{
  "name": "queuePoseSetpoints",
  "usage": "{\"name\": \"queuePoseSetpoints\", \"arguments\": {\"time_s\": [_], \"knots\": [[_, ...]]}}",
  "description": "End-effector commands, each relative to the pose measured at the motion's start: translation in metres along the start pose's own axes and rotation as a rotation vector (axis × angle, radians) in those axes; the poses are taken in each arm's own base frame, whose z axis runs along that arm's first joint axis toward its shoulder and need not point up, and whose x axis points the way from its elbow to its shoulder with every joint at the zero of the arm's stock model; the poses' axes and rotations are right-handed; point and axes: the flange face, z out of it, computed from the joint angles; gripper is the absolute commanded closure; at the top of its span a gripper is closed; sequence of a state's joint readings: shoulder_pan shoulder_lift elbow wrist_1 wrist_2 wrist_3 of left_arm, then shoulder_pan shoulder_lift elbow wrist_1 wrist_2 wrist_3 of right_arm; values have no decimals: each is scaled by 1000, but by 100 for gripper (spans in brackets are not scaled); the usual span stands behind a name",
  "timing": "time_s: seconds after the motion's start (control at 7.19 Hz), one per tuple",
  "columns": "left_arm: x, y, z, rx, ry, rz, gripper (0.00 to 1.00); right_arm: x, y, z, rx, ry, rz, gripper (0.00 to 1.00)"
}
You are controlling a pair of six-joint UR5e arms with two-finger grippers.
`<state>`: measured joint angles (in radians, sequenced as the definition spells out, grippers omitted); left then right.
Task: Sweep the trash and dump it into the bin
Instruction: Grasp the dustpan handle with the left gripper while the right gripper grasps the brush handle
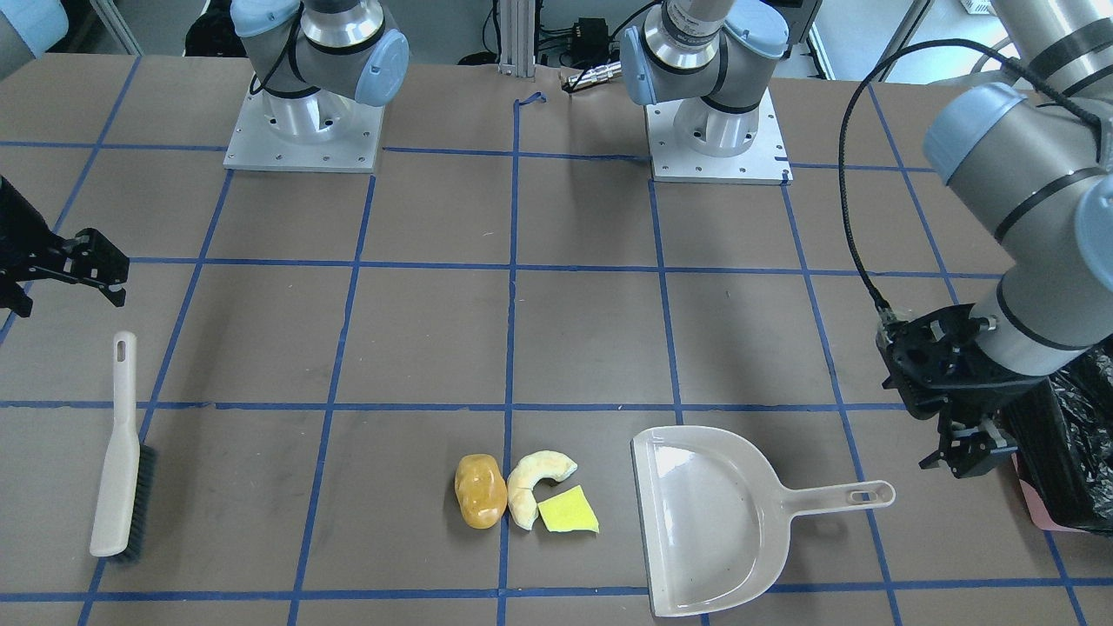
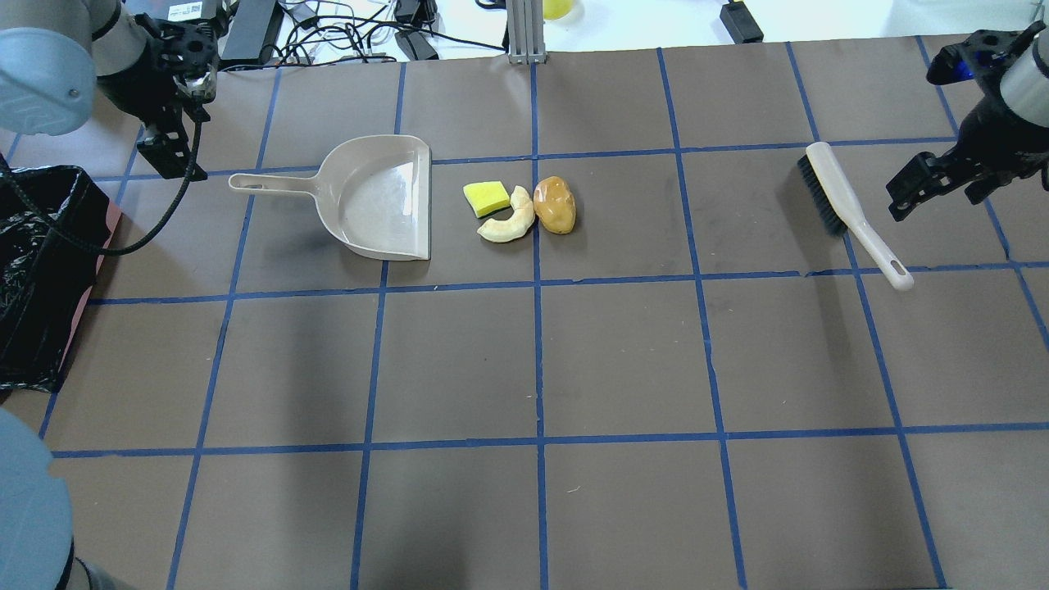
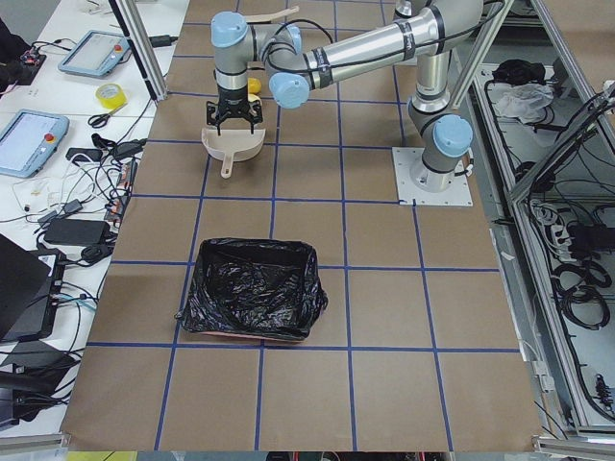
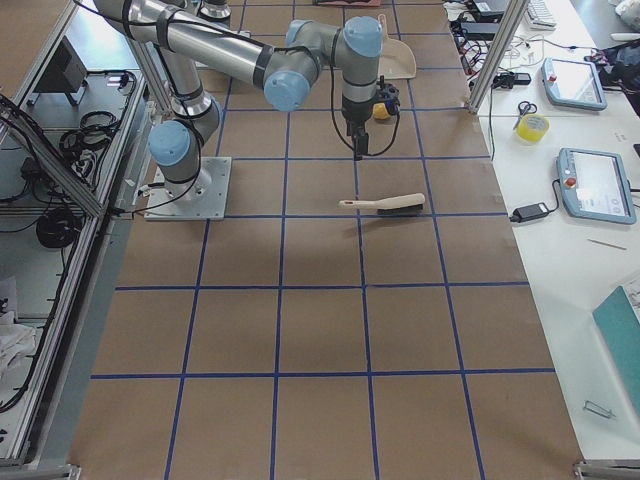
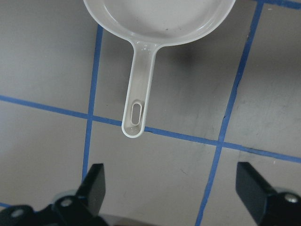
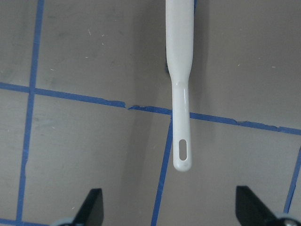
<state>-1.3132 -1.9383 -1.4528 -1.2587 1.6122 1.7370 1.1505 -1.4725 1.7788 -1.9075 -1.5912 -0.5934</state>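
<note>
The trash lies together on the table: an amber potato-like lump [image 1: 480, 491] [image 2: 555, 205], a pale crescent [image 1: 529, 487] [image 2: 508, 224] and a flat yellow wedge [image 1: 568, 511] [image 2: 485, 197]. The bin [image 2: 37, 270] [image 3: 255, 288], pink with a black bag, stands at the table's left end. My left gripper [image 1: 967, 454] [image 2: 168, 156] [image 5: 171, 183] is open and empty above the table, just beyond the end of the handle of the beige dustpan [image 2: 381, 197] [image 5: 138, 94]. My right gripper [image 1: 96, 269] [image 2: 936, 184] [image 6: 169, 207] is open and empty, just beyond the end of the handle of the brush [image 2: 848, 209] [image 6: 181, 94].
The dustpan [image 1: 709, 522] lies flat with its open mouth facing the trash, a short gap away. The brush [image 1: 122, 452] lies on its side on the opposite side of the trash from the dustpan. Both arm bases [image 1: 304, 130] stand at the table's back.
</note>
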Motion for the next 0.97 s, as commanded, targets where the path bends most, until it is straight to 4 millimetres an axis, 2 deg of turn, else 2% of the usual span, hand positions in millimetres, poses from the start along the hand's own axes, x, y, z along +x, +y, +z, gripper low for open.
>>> {"name": "queuePoseSetpoints", "arguments": {"time_s": [0.0, 0.28, 0.42, 0.56, 0.83], "knots": [[-20, -2, 37, -30, 59, 59, 9, 17, -12, 41, -29, -22, 8, 0], [-34, -10, 54, -27, 69, 75, 10, 23, -23, 66, -33, -28, -39, 0], [-38, -14, 54, -24, 63, 83, 15, 28, -30, 88, -39, -32, -100, 0], [-43, -16, 65, -19, 67, 84, 15, 30, -33, 102, -51, -44, -119, 0], [-45, -17, 85, -19, 80, 68, 12, 30, -35, 120, -78, -62, -123, 0]]}}
